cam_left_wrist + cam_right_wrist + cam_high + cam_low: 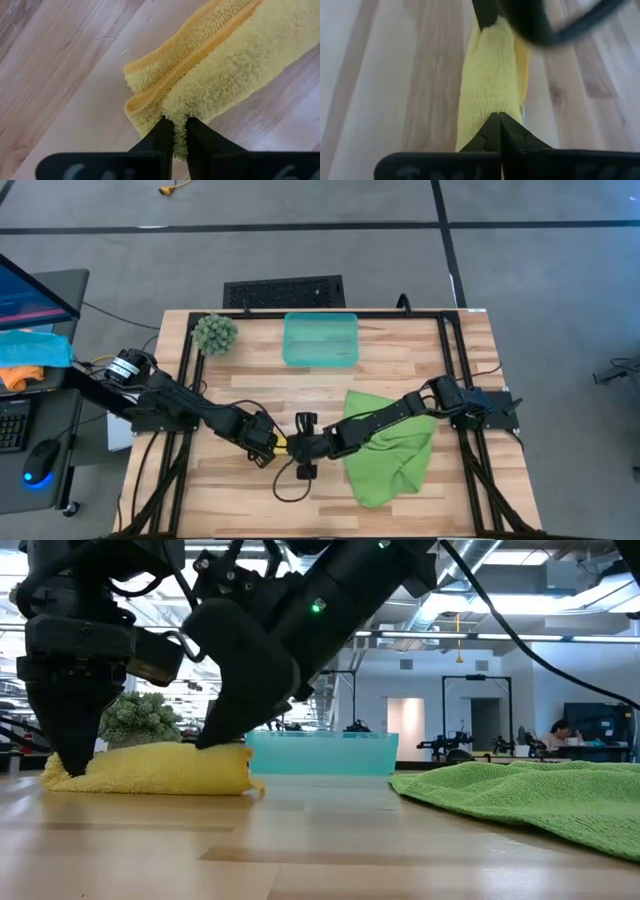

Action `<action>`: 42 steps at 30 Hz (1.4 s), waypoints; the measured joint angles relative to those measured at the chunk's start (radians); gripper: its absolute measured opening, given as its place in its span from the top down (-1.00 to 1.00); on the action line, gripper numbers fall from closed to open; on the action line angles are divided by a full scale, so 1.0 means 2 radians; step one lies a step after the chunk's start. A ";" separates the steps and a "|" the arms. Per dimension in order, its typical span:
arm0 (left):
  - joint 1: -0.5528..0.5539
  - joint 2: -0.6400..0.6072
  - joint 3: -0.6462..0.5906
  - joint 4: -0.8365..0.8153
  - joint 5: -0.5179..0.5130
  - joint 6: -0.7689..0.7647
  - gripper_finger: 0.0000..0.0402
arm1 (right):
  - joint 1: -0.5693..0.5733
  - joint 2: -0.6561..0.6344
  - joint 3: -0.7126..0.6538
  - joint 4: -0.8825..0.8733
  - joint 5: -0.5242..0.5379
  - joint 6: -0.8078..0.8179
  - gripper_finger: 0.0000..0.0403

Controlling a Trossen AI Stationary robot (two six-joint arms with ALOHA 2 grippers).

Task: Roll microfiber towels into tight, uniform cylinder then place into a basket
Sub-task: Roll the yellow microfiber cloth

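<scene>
Rolled yellow towel (150,768) lying low on the wooden table (320,850) between both arms, near the middle of the front half. Left gripper (180,131) clamped on one end of the roll, a thin fold of yellow pile squeezed between nearly closed fingers (157,135). Right gripper (499,125) pressed down at the opposite end, fingers drawn tight together, tips against the cloth; not clear whether any fabric is caught between them.

Seen level from the table, left gripper (75,755) planted on the roll's outer end beside the fuzzy green plant (140,715), right gripper (215,735) bearing on the end nearer the teal basket (322,752). From overhead, towel almost wholly hidden beneath the two wrists, only a sliver of yellow (283,442) showing between left gripper (270,448) and right gripper (298,446).

Lime green towel (390,445) spread loosely and crumpled to the right of the pair, partly covered by the right forearm, apart from the roll. Basket (320,340) toward the far edge of the table, well apart from both towels, with the plant (215,332) just to its left. Far end of the roll blocked in the right wrist view by the blurred dark bulk of the other arm.
</scene>
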 joint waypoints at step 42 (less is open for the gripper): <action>0.002 -0.062 0.030 -0.052 0.024 0.067 0.48 | -0.006 -0.001 0.001 -0.076 -0.030 0.065 0.97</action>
